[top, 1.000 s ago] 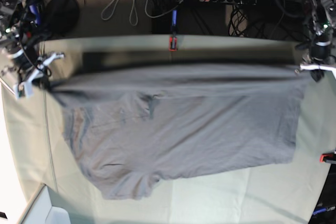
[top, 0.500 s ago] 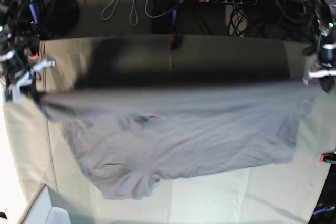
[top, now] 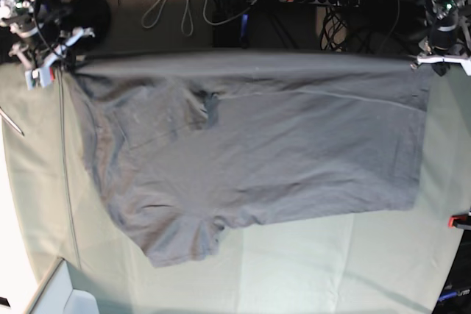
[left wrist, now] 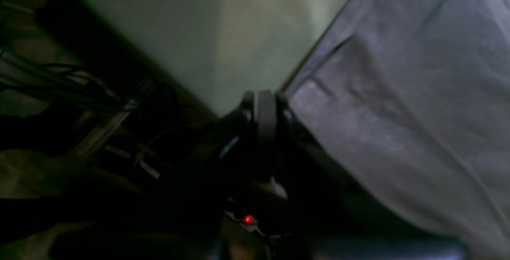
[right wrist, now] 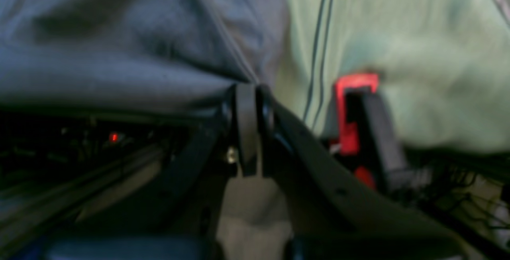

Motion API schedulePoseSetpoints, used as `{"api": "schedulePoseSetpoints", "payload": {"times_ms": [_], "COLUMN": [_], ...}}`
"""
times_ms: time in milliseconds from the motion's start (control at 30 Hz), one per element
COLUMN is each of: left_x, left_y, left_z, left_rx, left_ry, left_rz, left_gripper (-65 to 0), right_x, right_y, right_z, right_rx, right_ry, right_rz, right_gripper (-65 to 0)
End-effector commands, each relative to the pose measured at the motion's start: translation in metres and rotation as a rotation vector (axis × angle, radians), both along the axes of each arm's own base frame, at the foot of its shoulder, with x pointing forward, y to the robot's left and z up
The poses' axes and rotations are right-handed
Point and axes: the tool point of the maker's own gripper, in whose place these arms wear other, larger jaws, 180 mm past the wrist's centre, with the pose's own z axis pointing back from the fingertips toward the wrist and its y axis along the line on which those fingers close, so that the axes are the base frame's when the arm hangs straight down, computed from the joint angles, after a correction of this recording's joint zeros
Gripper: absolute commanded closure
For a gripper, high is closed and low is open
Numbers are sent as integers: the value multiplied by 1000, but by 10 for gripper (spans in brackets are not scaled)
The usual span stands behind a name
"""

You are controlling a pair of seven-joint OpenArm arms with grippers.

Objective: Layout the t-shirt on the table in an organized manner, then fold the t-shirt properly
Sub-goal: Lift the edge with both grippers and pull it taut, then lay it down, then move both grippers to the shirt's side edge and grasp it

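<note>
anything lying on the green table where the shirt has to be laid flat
Nothing visible does. The t-shirt hangs stretched between the left gripper and right gripper, both shut on its edge, and the bare table around it has things only at its edges, such as a red clamp by the right gripper.

No legible text, label, brand, number or sign appears in any view. The t-shirt (top: pixel 250 152) is plain grey, with a dark patch too small to make out. Both wrist views are blurred, so no markings can be read there.
</note>
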Motion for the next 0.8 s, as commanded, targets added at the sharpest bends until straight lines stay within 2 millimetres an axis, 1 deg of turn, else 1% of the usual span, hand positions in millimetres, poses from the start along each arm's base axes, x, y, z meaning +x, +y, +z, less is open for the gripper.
{"api": "schedulePoseSetpoints", "payload": {"times_ms": [0,233,267,300,333,400,467,533,600,633,700,767], "left_x": [4,4,1,0,0,0,2,7,7,9,19,28], "left_y": [10,5,5,1,-4,-5,-7,-10,-15,-18,-21,-20], "left_z": [13,10,8,7,4,3,7,15,21,27,39,52], "left_rx": [40,31,30,21,6,-12,-20,-20,-26,-26,-18,-1], "left_ry": [-32,-29,-22,-10,6,26,32,25,42,41,15,-24], "left_rz": [2,-2,-3,-14,-26,-30,-37,-55,-80,-93,-110,-112], "left_gripper": [0,-2,-8,-27,-51,-123,-195,-260,-319,-342,-386,-413], "right_x": [3,0,0,-1,-5,-10,-8,-7,-7,-7,6,15], "right_y": [-3,-2,-2,-3,-3,-3,-7,-21,-33,-40,-49,-52], "right_z": [8,5,5,5,4,5,14,31,47,57,77,85], "right_rx": [-8,-4,-4,-5,-6,-11,-29,-72,-102,-124,-154,-161], "right_ry": [-26,-17,-17,-14,-5,0,-19,-56,-103,-129,-192,-225], "right_rz": [15,12,12,13,13,18,18,-17,-76,-105,-141,-149], "right_gripper": [0,0,0,0,-17,-81,-157,-231,-278,-290,-291,-292]}}
